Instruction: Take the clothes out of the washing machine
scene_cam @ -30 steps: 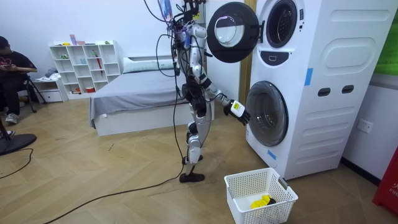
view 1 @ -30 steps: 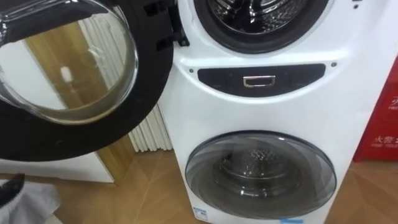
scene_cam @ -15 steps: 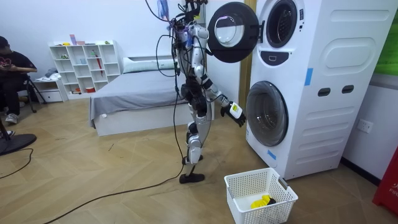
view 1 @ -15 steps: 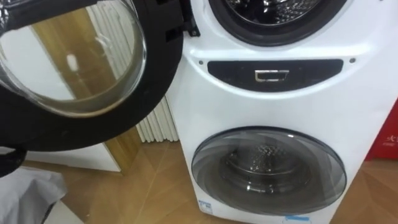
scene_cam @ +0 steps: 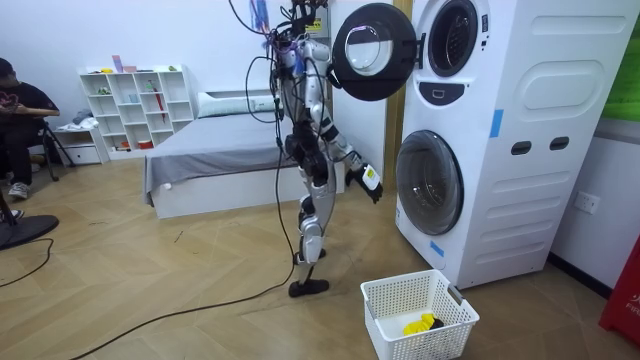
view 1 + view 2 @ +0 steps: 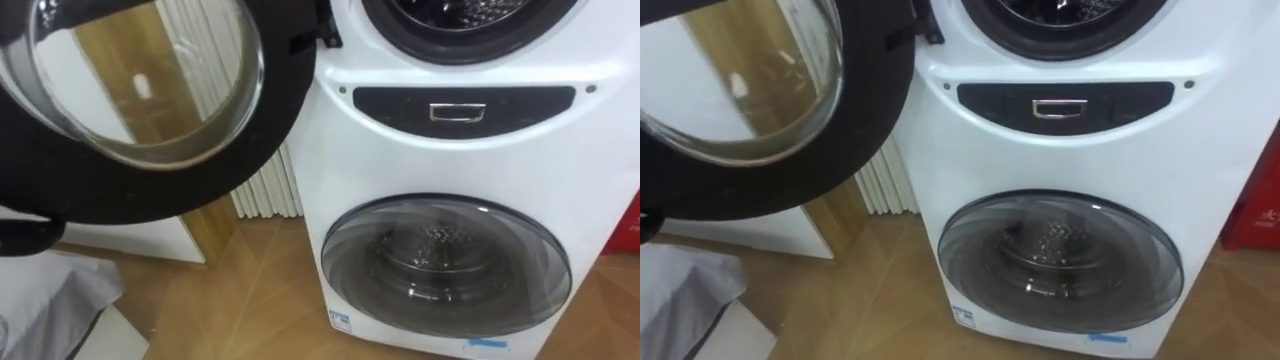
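1. Watching from across the room, I judge this to be the door-closing step. The robot stands upright facing the stacked washing machine [image 6: 450, 150]. The upper door [image 6: 140, 100] hangs wide open at 10 o'clock in its eye view, and the lower door [image 6: 445, 275] sits closed at 5 o'clock.
2. The right hand [image 5: 370, 182] hangs low in front of its hips, near the lower door's edge but apart from it. It carries nothing that I can see. Whether it is spread or closed I cannot tell from here.
3. A dark tip under the open door's rim, at 8 o'clock in the eye view, is probably the left hand [image 6: 30, 238]. I cannot tell its state either.
4. The clothes are already in the basket on the floor. Only a strip of the upper drum's metal inside shows at 12 o'clock in the eye view, and I can make out no cloth in it.
5. Seen from the room, that drum mouth lies at about 1 o'clock from the right hand and well above it. So hand and drum are well apart.
6. The next move, as I see it, calls for swinging the open upper door shut with the left arm. The hand must push against the door to close it.
7. The basket [image 5: 395, 300] waits on the floor at 5 o'clock from the right hand. A yellow item [image 5: 418, 323] lies in it.
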You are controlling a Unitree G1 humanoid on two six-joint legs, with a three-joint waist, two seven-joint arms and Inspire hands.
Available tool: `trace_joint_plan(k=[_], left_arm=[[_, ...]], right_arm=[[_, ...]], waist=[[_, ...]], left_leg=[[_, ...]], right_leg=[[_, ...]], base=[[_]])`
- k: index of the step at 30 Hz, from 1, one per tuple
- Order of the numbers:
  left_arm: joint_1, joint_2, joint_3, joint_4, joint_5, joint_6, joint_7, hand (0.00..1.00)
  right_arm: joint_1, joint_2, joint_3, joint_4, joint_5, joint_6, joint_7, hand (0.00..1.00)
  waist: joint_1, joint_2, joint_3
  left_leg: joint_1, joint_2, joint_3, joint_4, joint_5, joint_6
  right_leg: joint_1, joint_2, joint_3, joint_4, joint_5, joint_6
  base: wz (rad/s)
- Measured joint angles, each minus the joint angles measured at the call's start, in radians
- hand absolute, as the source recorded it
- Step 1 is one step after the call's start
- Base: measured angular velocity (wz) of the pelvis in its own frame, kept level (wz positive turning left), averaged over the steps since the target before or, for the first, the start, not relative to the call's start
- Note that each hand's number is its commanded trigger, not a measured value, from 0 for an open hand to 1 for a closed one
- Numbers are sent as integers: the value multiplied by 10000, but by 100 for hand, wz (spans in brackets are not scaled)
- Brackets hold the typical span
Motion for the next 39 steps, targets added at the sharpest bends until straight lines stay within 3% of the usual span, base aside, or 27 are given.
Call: trace_joint_plan(k=[5, 9, 12, 16, 21, 22, 23, 24, 25, 26, 27, 28, 29, 30, 31, 32, 33, 34, 35, 36, 37, 38, 39], left_arm=[[2, -256, -474, -1377, 356, 742, -282, 0], [3, -696, -905, -2235, 850, 959, -282, 0], [4, -752, -1368, -2497, 870, 1012, -281, 0], [10, -1049, -2001, -2891, 860, 1012, -302, 0], [26, -1151, -3049, -3597, 835, 1012, -541, 0], [46, -1278, -3343, -3755, 867, 1012, -595, 0], [102, -1463, -3551, -3977, 826, 1011, -733, 0], [99, -1562, -3639, -4098, 782, 1007, -829, 0], [140, -1698, -3779, -4319, 741, 1005, -963, 0], [144, -1741, -3820, -4508, 752, 997, -1166, 0], [247, -1727, -3904, -4513, 754, 995, -1249, 0], [495, -1805, -4117, -4539, 749, 960, -1440, 0], [659, -1924, -4183, -4554, 749, 856, -1577, 0], [799, -2106, -4459, -4579, 755, 617, -1955, 0], [450, -2136, -4824, -4679, 736, 347, -2403, 0], [151, -2060, -5025, -4850, 776, 109, -2842, 0], [191, -2117, -5152, -4848, 810, 57, -2936, 0], [276, -2347, -5510, -4850, 773, 37, -3131, 0], [240, -2441, -5888, -4871, 659, -240, -3401, 0], [232, -2476, -6054, -4920, 587, -396, -3539, 0], [241, -2716, -6399, -4926, 539, -607, -3780, 0], [236, -2930, -6565, -4966, 397, -778, -3949, 0], [203, -2945, -6607, -4972, 377, -849, -4062, 0]], right_arm=[[-639, -59, 118, 413, 43, 8, 131, 0], [-705, -147, 651, 618, 665, 3, 146, 0], [-708, -174, 1040, 947, 1076, 15, 128, 0], [-704, -185, 1172, 1023, 1093, 11, -78, 0], [-714, -192, 1441, 1195, 1513, 21, -281, 0], [-717, -189, 1491, 1183, 1677, 25, -324, 0], [-739, -178, 1537, 1147, 1769, 27, -357, 0], [-787, -175, 1539, 1132, 1829, 27, -354, 0], [-911, -104, 1527, 1176, 1850, 29, -301, 0], [-1079, 34, 1528, 1223, 1866, 5, -245, 0], [-1049, 182, 1565, 1301, 1833, 15, -212, 0], [-921, 285, 1720, 1428, 1862, 14, -135, 0], [-912, 281, 1760, 1535, 1881, 15, -118, 0], [-882, 248, 1746, 1638, 2104, 19, -188, 0], [-1063, 30, 1745, 1629, 2399, -12, -236, 0], [-1443, -120, 1760, 1735, 2612, 40, -293, 0], [-1458, 4, 1783, 1757, 2599, 86, -339, 0], [-1321, 38, 1883, 1669, 2557, 103, -372, 0], [-1267, -6, 2131, 1633, 2573, 130, -439, 0], [-1266, -27, 2246, 1602, 2560, 134, -485, 0], [-1290, -187, 2492, 1525, 2463, 148, -652, 0], [-1344, -183, 2659, 1520, 2308, 167, -724, 0], [-1386, -118, 2812, 1531, 2239, 197, -714, 0]], waist=[[-71, -176, 89], [-83, -315, 75], [-88, -309, 75], [-142, -311, 37], [-140, -363, -20], [-138, -390, -35], [-122, -447, -58], [-69, -486, -22], [284, -475, -5], [213, -206, -85], [31, -279, -170], [-294, -550, -324], [-398, -684, -392], [-499, -1076, -594], [-305, -853, -380], [-456, -736, -242], [-580, -822, -263], [-763, -769, -296], [-775, -879, -245], [-807, -911, -279], [-943, -553, -232], [-931, -285, -228], [-945, -243, -213]], left_leg=[[-187, -265, -293, 25, 196, 208], [-457, -294, -246, 45, 365, 329], [-451, -245, 26, -60, 455, 385], [-437, -74, 1167, -361, 660, 598], [-349, 146, 2820, -782, 863, 758], [-237, 157, 3242, -910, 923, 656], [-184, 14, 3253, -937, 970, 352], [-305, 12, 3079, -477, 850, 201], [-706, 82, 1466, 1346, -223, 161], [-1176, 247, 802, 2471, -1101, 350], [-1102, 284, 871, 2484, -1118, 397], [-618, 356, 1178, 1722, -1007, 171], [-233, 360, 1464, 982, -761, -250], [436, -53, 1313, -91, -204, -1117], [309, 193, 481, 1596, -400, -615], [190, 338, 526, 1884, -1556, 290], [229, 410, 1050, 1918, -1619, 205], [585, 596, 1840, 1509, -1620, 192], [1053, 611, 2801, 703, -1461, 71], [1256, 567, 3216, 322, -1252, 67], [1507, 467, 3558, -256, -888, 147], [1573, 299, 3493, -706, -548, 205], [1625, 198, 3336, -861, -490, 254]], right_leg=[[-80, -152, 59, -43, 46, 94], [-258, -163, 611, -146, 262, 248], [-410, -221, 797, 49, 361, 280], [-649, -494, 823, 191, 440, 411], [-1125, -815, 762, 168, 655, 690], [-1192, -950, 736, 148, 690, 660], [-1228, -1238, 606, 88, 735, 559], [-1241, -1411, 430, 148, 801, 453], [-1546, -1606, 14, 790, 802, 364], [-1838, -1412, -436, 2024, 459, 120], [-1851, -1370, -485, 2334, 341, 156], [-1668, -1130, -621, 2350, 166, 172], [-1575, -999, -655, 2186, 123, 57], [-1653, -1001, -652, 1902, 41, -60], [-2181, -780, -411, 2540, -64, 109], [-2696, -902, -309, 3382, -162, 233], [-2686, -1061, -276, 3440, -178, 240], [-2465, -975, -298, 3246, -79, 178], [-2345, -962, -231, 2976, 151, 148], [-2319, -912, -219, 2783, 368, 156], [-2250, -799, -70, 2234, 626, 174], [-2263, -671, 117, 1751, 899, 192], [-2270, -597, 252, 1607, 983, 193]], base=[[18], [25], [13], [16], [21], [12], [5], [-54], [-92], [-90], [-19], [25], [43], [24], [16], [0], [7], [-3], [-12], [-27], [-44], [-56], [-77]])
